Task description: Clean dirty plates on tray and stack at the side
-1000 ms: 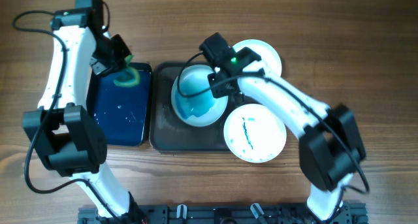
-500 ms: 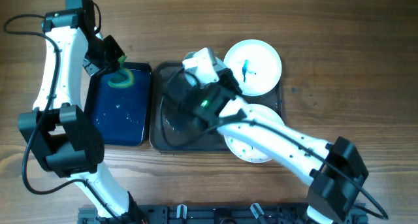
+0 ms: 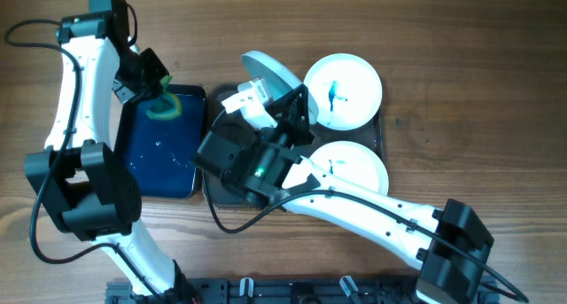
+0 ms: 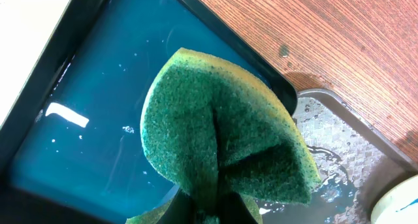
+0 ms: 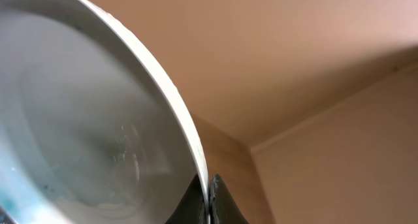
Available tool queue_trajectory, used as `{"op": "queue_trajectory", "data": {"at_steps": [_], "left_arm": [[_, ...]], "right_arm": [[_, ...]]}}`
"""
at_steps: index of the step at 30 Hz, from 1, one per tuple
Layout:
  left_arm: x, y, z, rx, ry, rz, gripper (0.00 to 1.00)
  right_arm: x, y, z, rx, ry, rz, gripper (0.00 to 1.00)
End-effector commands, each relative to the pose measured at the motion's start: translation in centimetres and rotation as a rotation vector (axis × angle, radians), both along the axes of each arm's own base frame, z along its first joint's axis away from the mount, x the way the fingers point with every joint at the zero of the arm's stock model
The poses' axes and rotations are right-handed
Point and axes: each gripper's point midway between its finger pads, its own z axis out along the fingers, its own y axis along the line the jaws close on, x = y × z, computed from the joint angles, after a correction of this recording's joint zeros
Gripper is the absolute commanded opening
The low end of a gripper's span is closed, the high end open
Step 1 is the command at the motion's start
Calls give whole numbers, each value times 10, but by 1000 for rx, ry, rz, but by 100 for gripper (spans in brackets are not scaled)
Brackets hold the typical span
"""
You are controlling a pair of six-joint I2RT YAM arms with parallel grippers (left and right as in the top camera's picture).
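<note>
The left claw [image 4: 210, 214] grips a folded green sponge [image 4: 222, 145] over the far end of the water tub [image 3: 164, 167]. The right claw [image 5: 208, 196] is clamped on the rim of a tilted plate [image 5: 78, 119] above the tray [image 3: 211, 190], far left; two stained plates [image 3: 344, 91] lie right.

Wooden table [image 3: 461, 56]: blue basin [image 3: 164, 162], dark tray [image 3: 221, 100]

White left arm [image 3: 71, 91] and right arm [image 3: 354, 206] have black joints [image 3: 89, 193], black cables [image 3: 27, 27], 1 green light [image 3: 260, 172].
</note>
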Motion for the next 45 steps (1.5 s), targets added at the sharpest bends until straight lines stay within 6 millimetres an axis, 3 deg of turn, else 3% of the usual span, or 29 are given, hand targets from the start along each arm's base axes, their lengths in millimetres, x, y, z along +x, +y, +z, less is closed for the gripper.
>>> {"op": "queue_trajectory", "data": {"at_steps": [1,3,5,7,9,12,15,19,21,24,27,32,37,43,45], "left_arm": [[3,-3,14,-4,-43,-20,4],[3,-7,14,-5,-39,-29,4],[3,-13,14,-5,-39,-44,4],[3,-20,14,-5,-39,-63,4],[4,-26,14,5,-39,-80,4],[4,-31,14,43,-35,-102,4],[4,-38,14,49,-38,-118,4],[7,-45,14,49,-50,-133,4],[9,-48,14,49,-58,-139,4],[11,-51,15,50,-66,-146,4],[10,-53,15,49,-65,-151,4],[10,-56,15,49,-65,-157,4],[10,-56,15,49,-63,-158,4],[10,-56,15,49,-63,-158,4],[10,-56,15,49,-63,-158,4]], "right_arm": [[2,6,-34,155,225,74,4],[0,16,-73,294,455,128,4],[-2,22,-99,452,639,150,4],[-2,24,-113,647,799,155,4],[3,22,-110,798,890,171,4],[22,-4,-86,1049,951,182,4],[44,-62,-59,1237,897,118,4],[58,-163,-54,1351,768,-133,4],[57,-220,-61,1381,713,-273,4],[46,-298,-88,1423,631,-507,4],[30,-336,-119,1459,592,-643,4],[2,-364,-176,1513,553,-808,4],[-10,-361,-223,1523,537,-818,4],[-25,-361,-252,1492,527,-847,5],[-28,-361,-254,1482,538,-853,11]]}}
